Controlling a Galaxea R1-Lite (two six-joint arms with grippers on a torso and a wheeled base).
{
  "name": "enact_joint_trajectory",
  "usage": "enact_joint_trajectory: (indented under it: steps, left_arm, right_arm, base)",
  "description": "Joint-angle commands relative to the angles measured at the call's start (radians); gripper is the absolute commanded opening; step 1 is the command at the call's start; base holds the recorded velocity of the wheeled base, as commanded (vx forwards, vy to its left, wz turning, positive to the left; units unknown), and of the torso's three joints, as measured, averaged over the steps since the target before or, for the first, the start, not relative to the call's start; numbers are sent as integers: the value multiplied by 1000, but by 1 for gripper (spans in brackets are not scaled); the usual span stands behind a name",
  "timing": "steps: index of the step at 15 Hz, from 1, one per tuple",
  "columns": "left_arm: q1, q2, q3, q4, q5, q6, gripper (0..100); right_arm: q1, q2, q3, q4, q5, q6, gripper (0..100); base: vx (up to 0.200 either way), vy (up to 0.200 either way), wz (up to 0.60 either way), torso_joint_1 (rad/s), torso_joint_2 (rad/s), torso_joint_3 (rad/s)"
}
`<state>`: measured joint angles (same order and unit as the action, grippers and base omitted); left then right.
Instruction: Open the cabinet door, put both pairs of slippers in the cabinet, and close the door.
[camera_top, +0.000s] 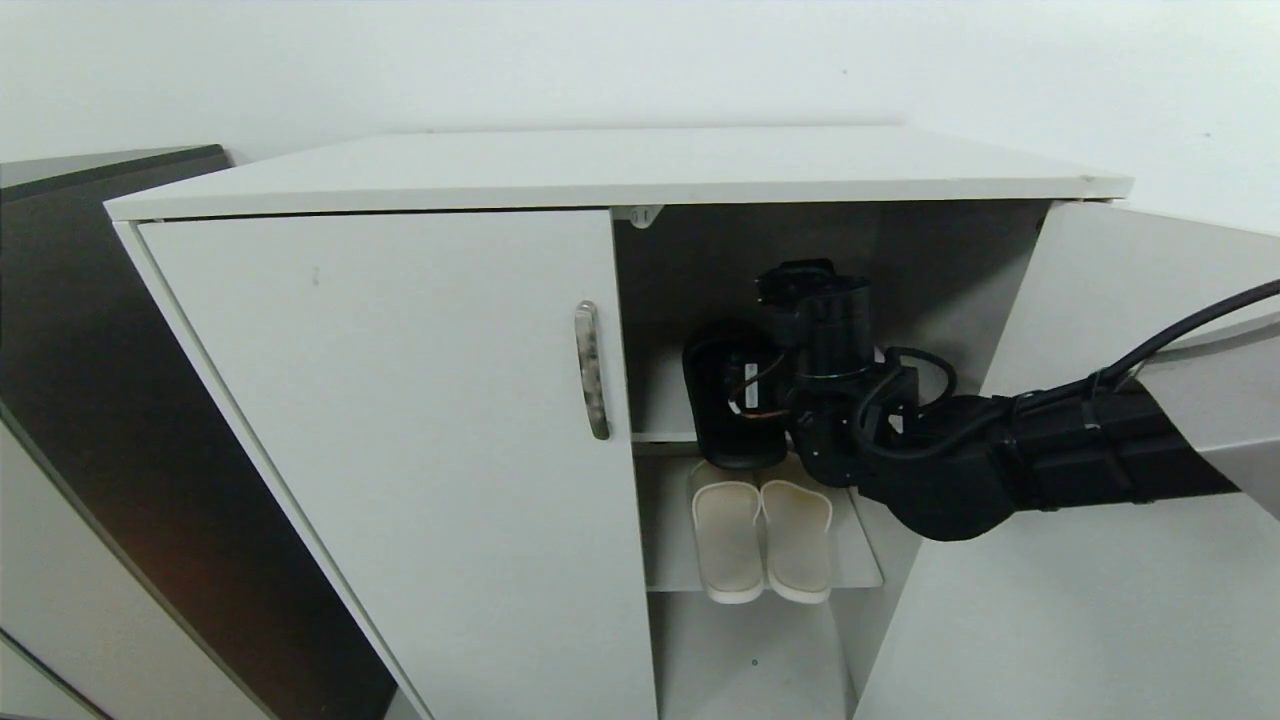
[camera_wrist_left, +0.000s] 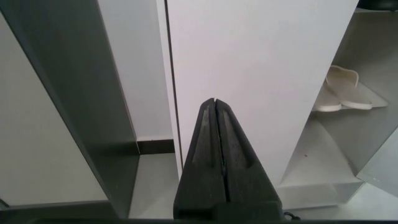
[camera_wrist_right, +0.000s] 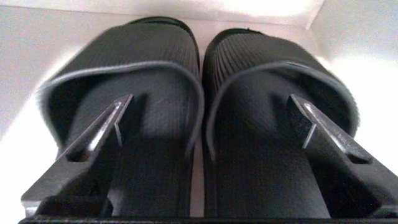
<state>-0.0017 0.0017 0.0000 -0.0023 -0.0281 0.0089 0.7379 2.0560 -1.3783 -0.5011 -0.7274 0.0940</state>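
Right gripper (camera_wrist_right: 209, 102), close to the lens in the right wrist view: its fingers (camera_wrist_right: 93, 140) stand wide apart, one above the footbed of each of the black slippers (camera_wrist_right: 149, 74), whose inner edges lie between them. The pair sits side by side, touching, with the toes pointing towards the back wall of the cabinet (camera_top: 600, 165). In the head view the right arm (camera_top: 1050, 450) enters the open right-hand half of the cabinet, and the black slippers (camera_top: 725, 400) lie at the level of the upper shelf (camera_top: 660, 437). On the lower shelf (camera_top: 860, 570), directly beneath, the white slippers (camera_top: 727, 540) lie side by side and touching, their near ends at the shelf's front edge. The right door (camera_top: 1100, 600) is swung open; the left door (camera_top: 400, 450), with its metal handle (camera_top: 591, 370), is closed. The left gripper (camera_wrist_left: 214, 101) hangs outside, in front of the closed left door, its fingers pressed together on nothing; the white slippers (camera_wrist_left: 345, 90) appear beyond it.
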Motion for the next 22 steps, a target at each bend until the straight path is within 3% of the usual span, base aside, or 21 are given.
enact_joint_trajectory:
  steps: [1,7,8,22]
  left_arm:
    - [0,0,0,-1,-1,-1,0]
    - [0,0,0,-1,0,-1,0]
    - [0,0,0,-1,0,0,0]
    - [0,0,0,-1,2,-1,0]
  right_arm:
    - [49,-128,100,-2,0,4,100]
    - [176,-347,510,-201,-1,4,100]
    - [183,-364,564,-229,2,4,0]
    - [183,-338,634,-272,2,3,0]
  base:
    - [0,0,0,0,0,0]
    - [0,0,0,0,0,0]
    - [0,0,0,0,0,0]
    - [0,0,0,0,0,0]
